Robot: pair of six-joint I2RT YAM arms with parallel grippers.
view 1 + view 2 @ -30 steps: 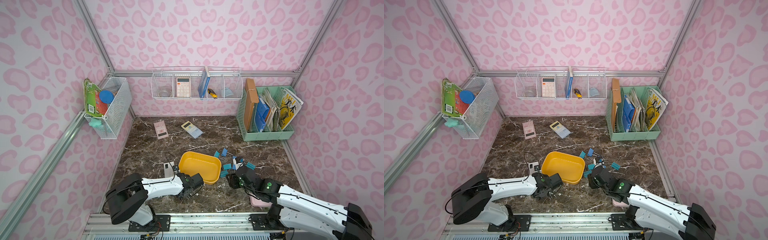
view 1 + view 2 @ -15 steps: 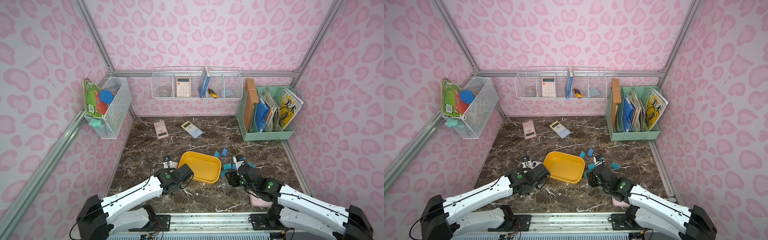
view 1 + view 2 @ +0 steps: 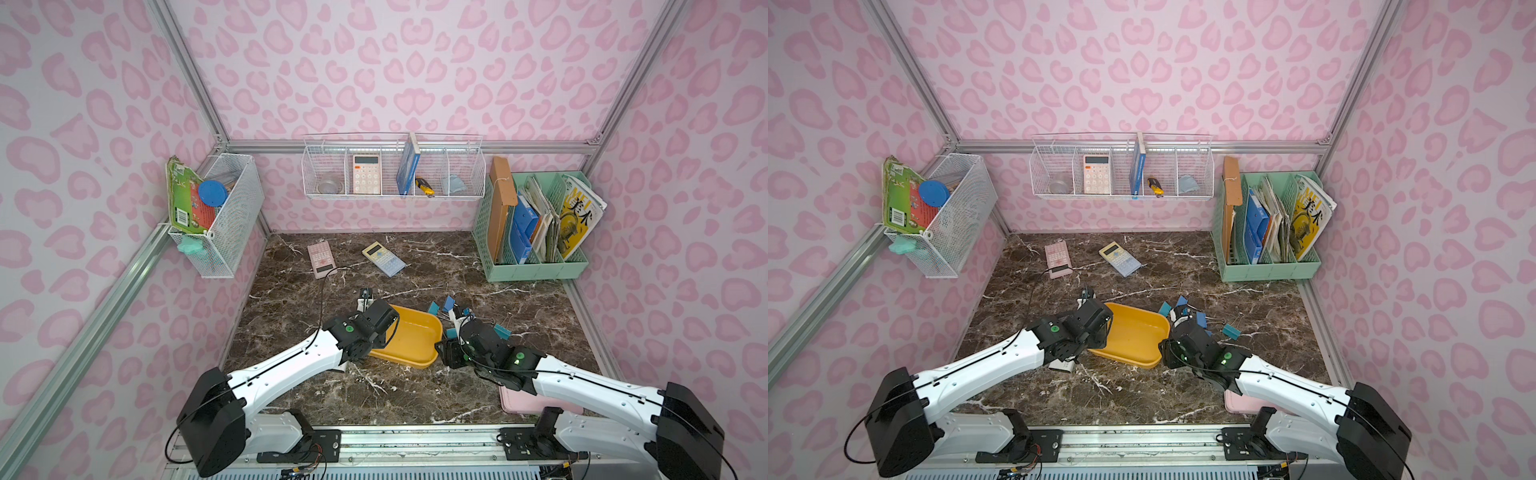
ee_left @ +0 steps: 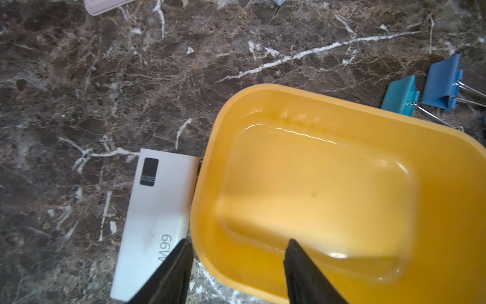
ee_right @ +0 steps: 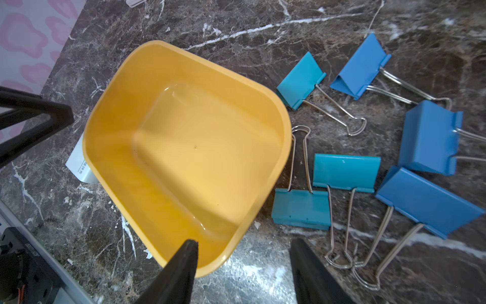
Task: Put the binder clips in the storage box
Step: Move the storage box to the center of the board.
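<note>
The yellow storage box [image 5: 115, 131] sits low in the middle of the frame on the dark marble bench [image 3: 457, 257]. The binder clips [image 5: 347, 171], blue and teal, lie scattered on the bench just right of it. The left gripper [image 4: 238, 252] is spread, straddling the box's left wall, one finger over a white block [image 4: 157, 205]. The right gripper [image 5: 243, 247] is spread too, at the box's lower right corner.
</note>
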